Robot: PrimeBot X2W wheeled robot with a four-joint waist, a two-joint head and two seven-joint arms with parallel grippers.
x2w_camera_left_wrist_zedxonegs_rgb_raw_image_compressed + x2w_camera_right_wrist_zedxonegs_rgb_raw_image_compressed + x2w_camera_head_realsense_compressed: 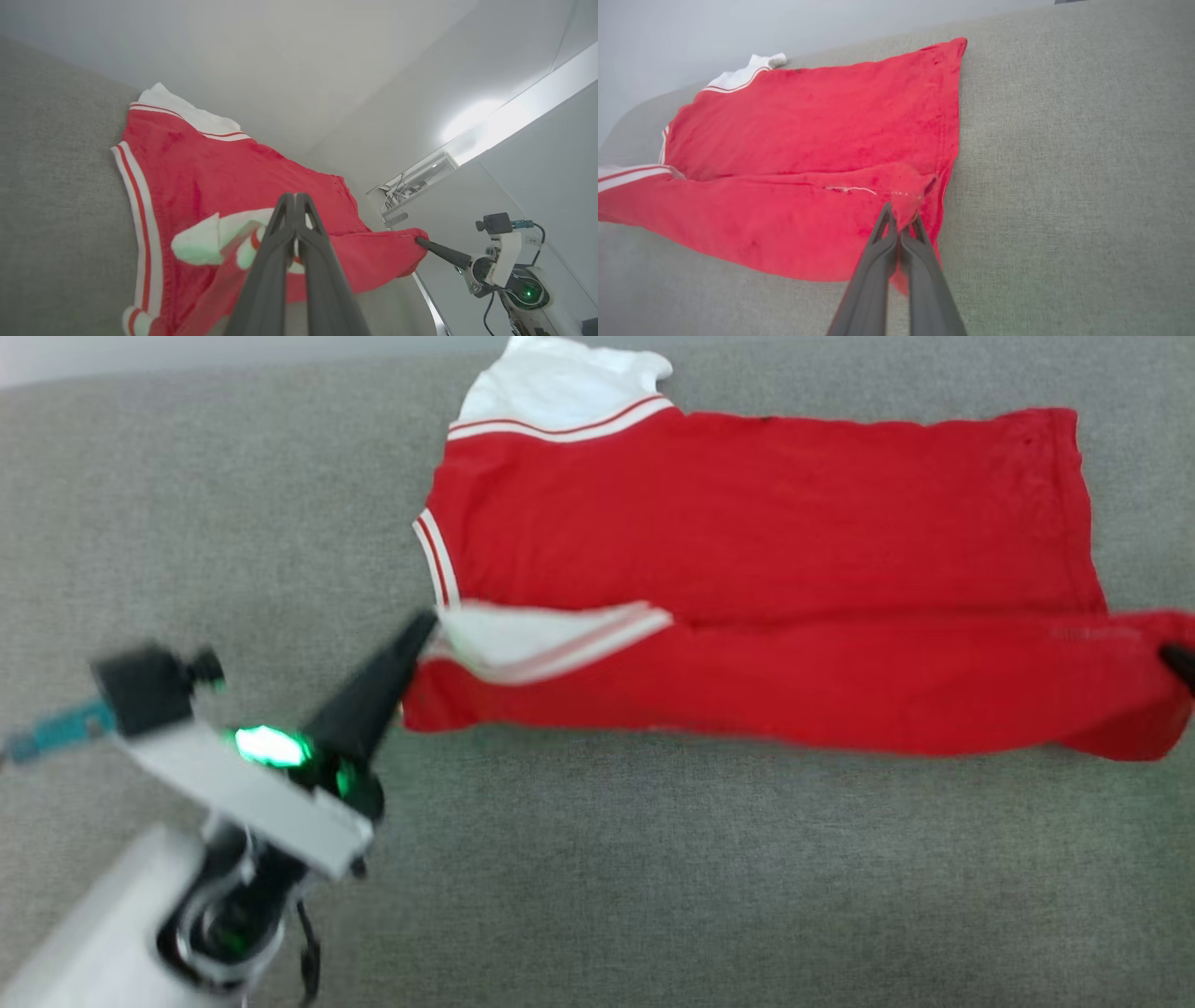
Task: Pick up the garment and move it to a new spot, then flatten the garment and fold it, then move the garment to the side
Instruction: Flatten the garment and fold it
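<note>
Two ends of the garment [747, 523] are pinched along its near edge: left gripper [422, 623] clamps the white sleeve [523, 639], right gripper [1178, 665] clamps the hem corner [908, 205].

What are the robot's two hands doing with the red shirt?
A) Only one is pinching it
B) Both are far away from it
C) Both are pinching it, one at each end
C: the left hand is shut on the shirt by its white sleeve, and the right hand is shut on a red corner at the other end.
</note>
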